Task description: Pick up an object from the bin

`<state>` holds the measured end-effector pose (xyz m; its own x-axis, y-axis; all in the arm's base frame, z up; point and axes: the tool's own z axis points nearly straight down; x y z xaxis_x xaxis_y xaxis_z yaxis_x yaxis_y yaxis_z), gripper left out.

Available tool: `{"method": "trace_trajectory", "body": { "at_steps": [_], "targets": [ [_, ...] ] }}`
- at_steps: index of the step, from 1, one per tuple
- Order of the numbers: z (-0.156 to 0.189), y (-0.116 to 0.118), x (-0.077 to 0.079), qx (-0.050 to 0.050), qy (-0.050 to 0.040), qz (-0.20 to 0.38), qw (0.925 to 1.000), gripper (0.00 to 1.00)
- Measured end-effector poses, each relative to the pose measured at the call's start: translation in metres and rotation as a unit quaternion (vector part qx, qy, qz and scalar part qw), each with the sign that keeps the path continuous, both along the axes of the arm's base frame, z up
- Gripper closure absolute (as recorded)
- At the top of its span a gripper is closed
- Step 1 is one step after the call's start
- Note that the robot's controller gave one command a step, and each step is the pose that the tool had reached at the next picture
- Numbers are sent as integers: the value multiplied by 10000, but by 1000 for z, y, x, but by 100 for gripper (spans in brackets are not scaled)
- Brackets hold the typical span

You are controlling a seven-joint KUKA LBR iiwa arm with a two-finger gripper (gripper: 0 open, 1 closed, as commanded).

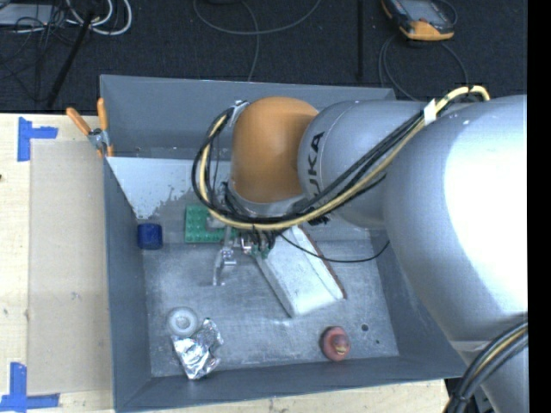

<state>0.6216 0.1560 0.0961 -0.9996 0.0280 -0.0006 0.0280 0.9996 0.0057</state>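
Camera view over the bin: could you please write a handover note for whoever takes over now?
Gripper: low over the grey bin's middle, between a green flat block and a white oblong block; grasp state unclear.
Elsewhere: blue cube at left; white cap and crumpled foil lower left; reddish ball lower right.
Done: nothing seen picked.
Left: grasp one thing and lift it out.

Six loose things are counted in the grey metal bin (120, 265), each kind being seen once: one small blue block (150, 235), one flat green piece (198, 224), one long white slab (303, 284) edged with wood, one reddish round thing (335, 342), one crumpled foil wad (199, 354) and one pale round cap (182, 321)
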Motion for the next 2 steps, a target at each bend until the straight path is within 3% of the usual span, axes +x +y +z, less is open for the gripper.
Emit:
{"method": "trace_trajectory", "body": {
  "at_steps": [1,2],
  "targets": [
    [3,59,-80,-20,20,1794,9838,0],
    [7,57,-119,-25,-91,2509,9680,0]
  ]
}}
